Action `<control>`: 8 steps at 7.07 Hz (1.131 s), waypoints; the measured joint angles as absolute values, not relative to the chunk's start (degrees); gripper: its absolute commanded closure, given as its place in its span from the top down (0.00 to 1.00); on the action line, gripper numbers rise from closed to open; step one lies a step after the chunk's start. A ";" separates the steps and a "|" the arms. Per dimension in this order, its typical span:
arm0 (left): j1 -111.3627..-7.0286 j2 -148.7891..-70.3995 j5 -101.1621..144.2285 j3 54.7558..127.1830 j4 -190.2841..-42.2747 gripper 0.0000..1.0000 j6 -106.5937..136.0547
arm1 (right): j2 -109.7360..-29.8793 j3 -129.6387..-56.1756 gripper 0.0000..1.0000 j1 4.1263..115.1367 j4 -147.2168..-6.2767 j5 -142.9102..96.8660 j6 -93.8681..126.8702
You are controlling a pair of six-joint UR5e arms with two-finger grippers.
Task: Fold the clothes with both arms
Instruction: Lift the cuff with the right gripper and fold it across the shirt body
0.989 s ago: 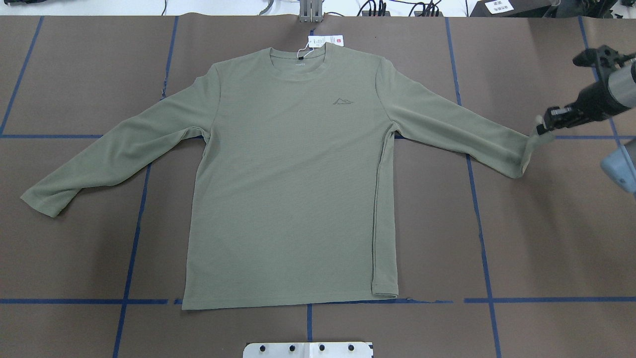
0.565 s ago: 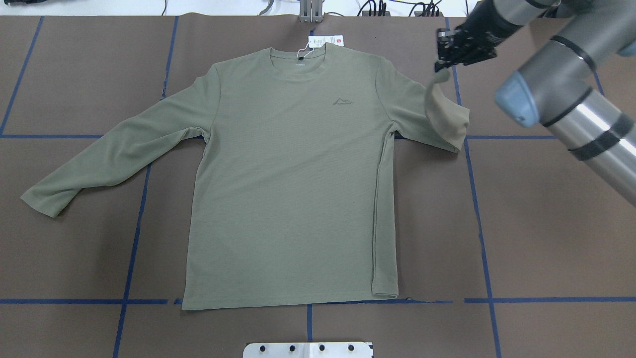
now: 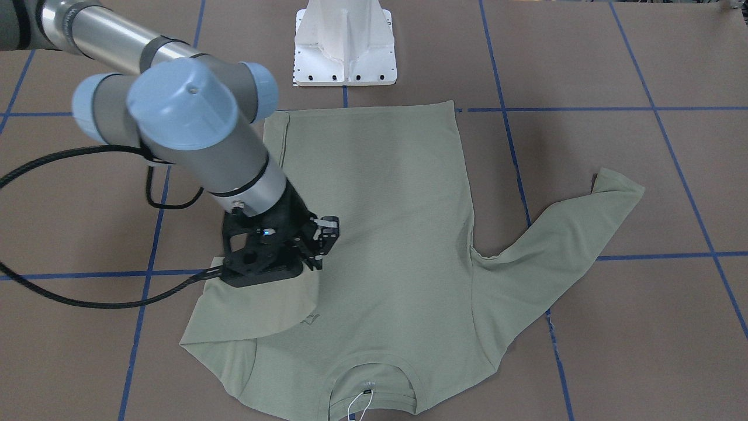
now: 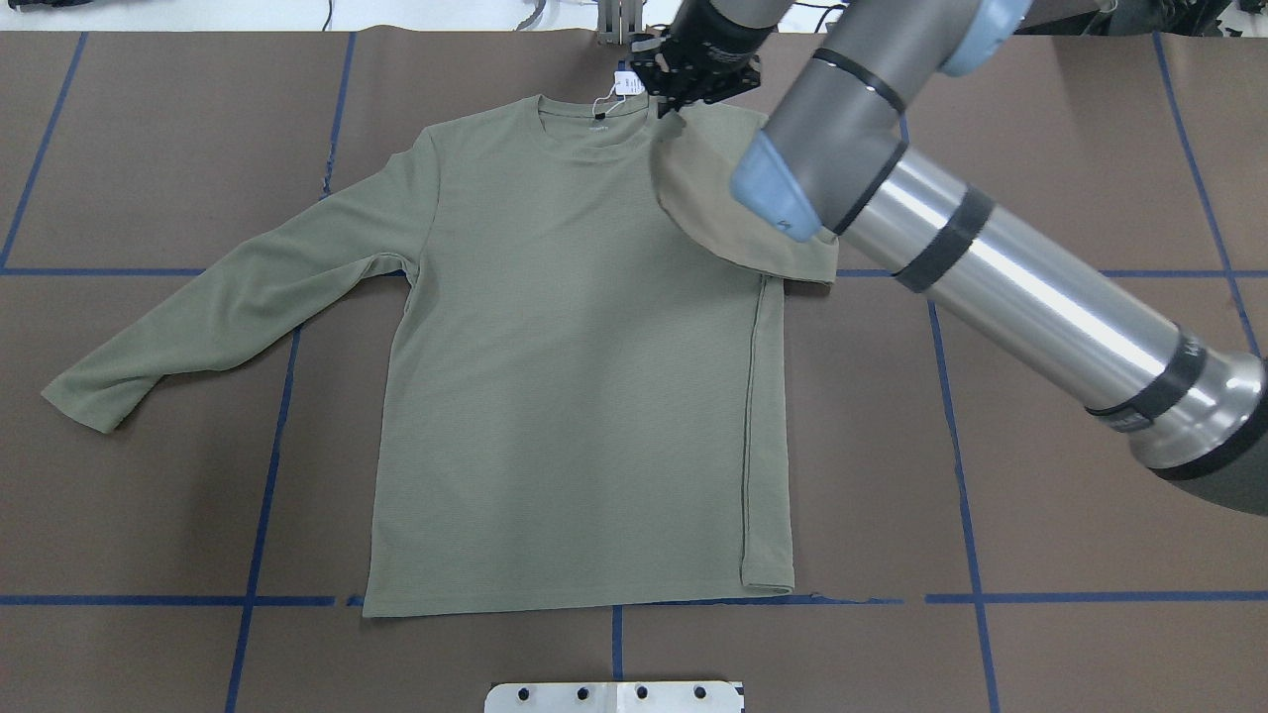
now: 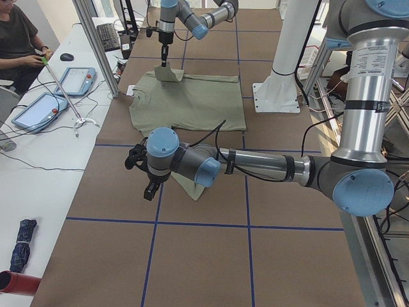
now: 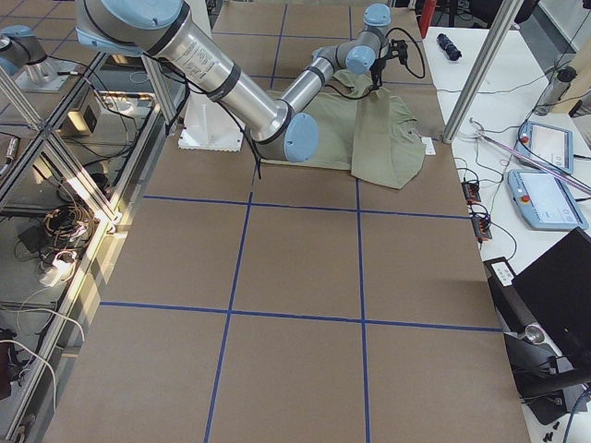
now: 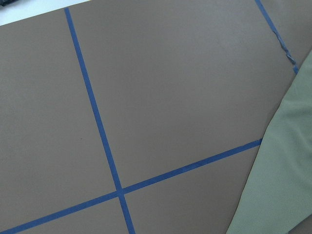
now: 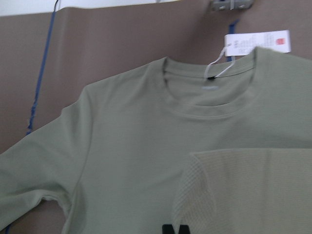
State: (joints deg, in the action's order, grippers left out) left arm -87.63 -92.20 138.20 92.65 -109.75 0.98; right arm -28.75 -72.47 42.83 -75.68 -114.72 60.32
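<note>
The sage-green long-sleeved shirt lay face up on the brown paper-covered table, collar at 12 o'clock and hem at 6 in the overhead view. The step in hand looked like the first sleeve fold. The right gripper was clenched on the cuff of the right-side sleeve and hung over the shirt at about 1 o'clock, just beside the collar and the white hang tag. The sleeve draped back from it in a loose curve across the shoulder, covering the chest logo. The left-side sleeve lay flat, running out toward 8 o'clock. The left gripper showed only in the side view, hovering over the table by that sleeve's end. Whether its fingers were parted or closed could not be told, and its wrist camera showed only bare paper with a strip of green fabric at 4 o'clock. The next move probably called for lowering the cuff onto the chest and letting go without tugging the shoulder out of line. Compared with the earlier frames, the cuff had travelled from its outstretched place at 3 o'clock, past a half-fold near 2, to its place over the chest. The body, hem and left-side sleeve had not shifted.
</note>
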 measured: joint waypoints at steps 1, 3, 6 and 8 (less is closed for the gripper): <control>-87.63 -92.20 138.20 92.20 -109.79 1.00 0.90 | -26.76 -70.69 0.00 38.21 -74.71 -109.00 60.38; -87.63 -92.18 138.24 91.06 -110.01 1.00 0.75 | -25.39 -66.15 0.00 32.75 -71.37 -102.16 60.35; -87.63 -92.07 138.25 89.42 -111.48 1.00 0.70 | -21.57 -59.49 0.99 29.19 -68.85 -96.92 60.38; -87.63 -92.12 138.25 87.05 -114.76 1.00 0.82 | -19.30 -58.33 1.00 27.02 -66.98 -95.15 60.40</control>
